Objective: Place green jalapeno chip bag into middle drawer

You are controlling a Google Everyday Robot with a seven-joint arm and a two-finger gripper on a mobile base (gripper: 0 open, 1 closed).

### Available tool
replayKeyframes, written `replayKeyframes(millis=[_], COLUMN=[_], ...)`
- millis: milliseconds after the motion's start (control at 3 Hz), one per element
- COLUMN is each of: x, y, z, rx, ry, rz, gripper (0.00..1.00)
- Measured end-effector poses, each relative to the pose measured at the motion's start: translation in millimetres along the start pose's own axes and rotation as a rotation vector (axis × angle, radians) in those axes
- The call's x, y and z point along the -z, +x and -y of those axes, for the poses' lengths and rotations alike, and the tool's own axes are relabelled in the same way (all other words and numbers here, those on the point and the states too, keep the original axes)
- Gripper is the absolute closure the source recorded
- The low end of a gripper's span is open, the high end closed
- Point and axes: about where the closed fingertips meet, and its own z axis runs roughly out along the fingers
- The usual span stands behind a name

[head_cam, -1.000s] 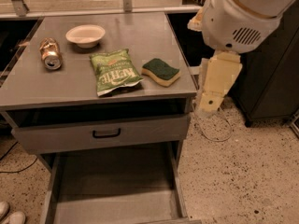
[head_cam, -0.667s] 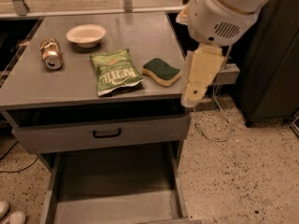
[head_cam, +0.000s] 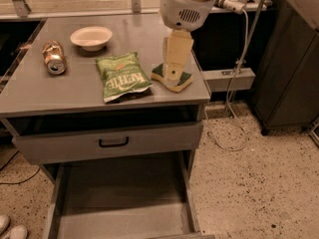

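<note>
The green jalapeno chip bag (head_cam: 122, 77) lies flat on the grey cabinet top, near its middle, with white "Kettle" lettering facing up. The middle drawer (head_cam: 119, 205) is pulled out at the bottom of the view, showing a flat grey floor and low side walls with nothing in it. My gripper (head_cam: 173, 73) hangs from the white arm above the right part of the cabinet top. It is over the green-and-yellow sponge (head_cam: 182, 81), just right of the bag and apart from it.
A tipped drink can (head_cam: 53, 57) and a white bowl (head_cam: 91, 37) sit at the back left of the cabinet top. A drawer front with a black handle (head_cam: 113, 142) is above the open drawer. A dark cabinet (head_cam: 294, 59) and cables stand to the right, over speckled floor.
The arm has swung left, from beside the cabinet's right edge to above the sponge on the top. The bag, can, bowl and drawer have not moved.
</note>
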Motion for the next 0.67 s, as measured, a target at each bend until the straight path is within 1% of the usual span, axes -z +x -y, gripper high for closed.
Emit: replayKeyframes(millis=[333, 667], x=[-11, -39], y=[0, -2], z=[-2, 13], rx=[0.004, -0.004], ry=[0.0, -0.007], rz=[-0.003, -0.036], gripper=[0.0, 0.0])
